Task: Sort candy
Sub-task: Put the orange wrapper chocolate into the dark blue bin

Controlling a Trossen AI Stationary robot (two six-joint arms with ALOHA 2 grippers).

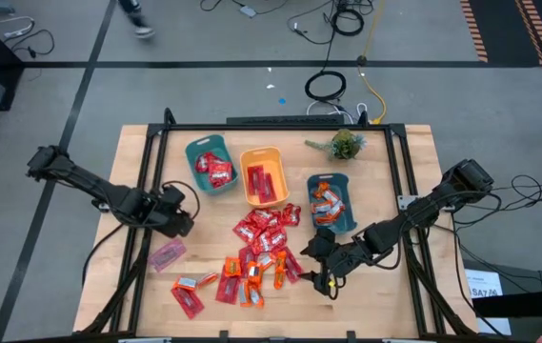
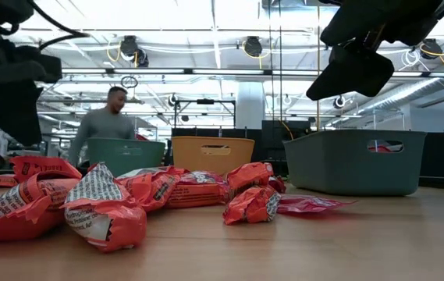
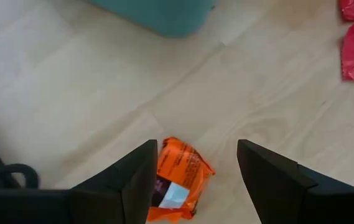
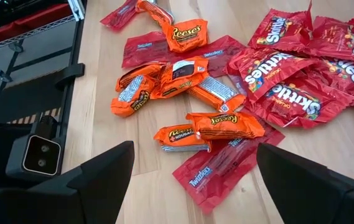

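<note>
Candy (image 1: pixel 261 252) pile partly hidden | left end effector (image 3: pixel 195 171) apart | right end effector (image 4: pixel 192 171) apart

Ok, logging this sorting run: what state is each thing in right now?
Left teal bin: holds red candies.
Orange bin: holds red packets.
Right teal bin: holds orange candies.
Candy pile: loose on the table, unsorted.
Left gripper: jaws apart, orange candy on the table below them.
Right gripper: jaws wide, empty, above the pile.
</note>
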